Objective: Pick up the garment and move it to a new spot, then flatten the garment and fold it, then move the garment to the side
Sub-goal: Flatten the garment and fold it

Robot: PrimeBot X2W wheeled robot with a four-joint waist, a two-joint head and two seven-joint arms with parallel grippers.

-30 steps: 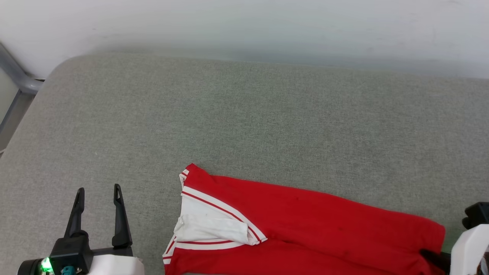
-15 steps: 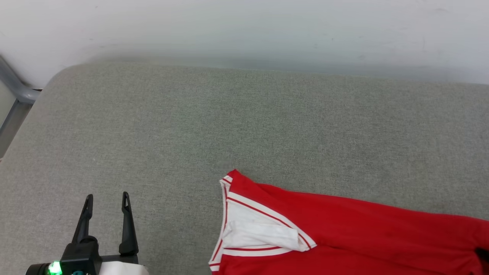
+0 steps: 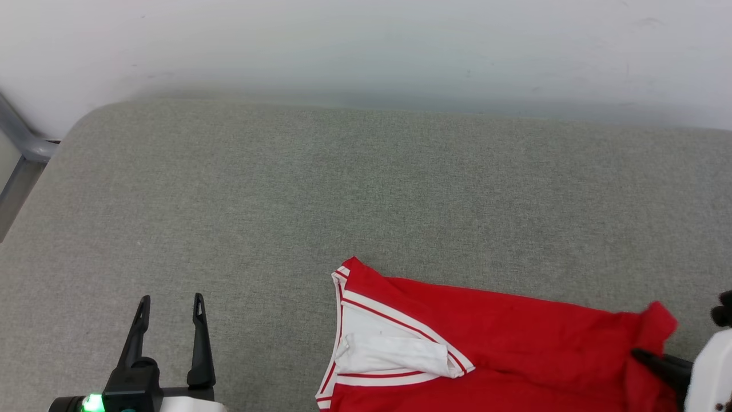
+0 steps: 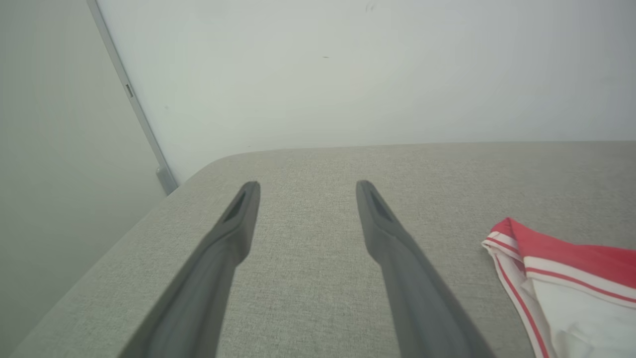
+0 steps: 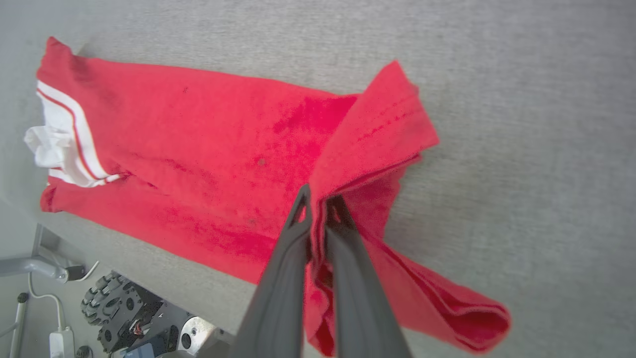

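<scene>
right tool (image 5: pixel 318 198) pinching a raised fold of the garment (image 5: pixel 198 144), right end | left tool (image 3: pixel 170 298) holding fingers wide apart, left of garment | garment lying on near table (image 3: pixel 286 189) edge

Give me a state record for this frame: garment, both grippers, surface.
item: garment, red, lying mostly flat, its right end bunched and lifted
detail: white sleeve with red trim at its left end
left_arm: left gripper open, empty, apart, to the left of the cloth
right_arm: right gripper shut on the red edge
surface: grey pad against a pale wall
stage: looks like mid-move or mid-fold, cannot tell which
</scene>
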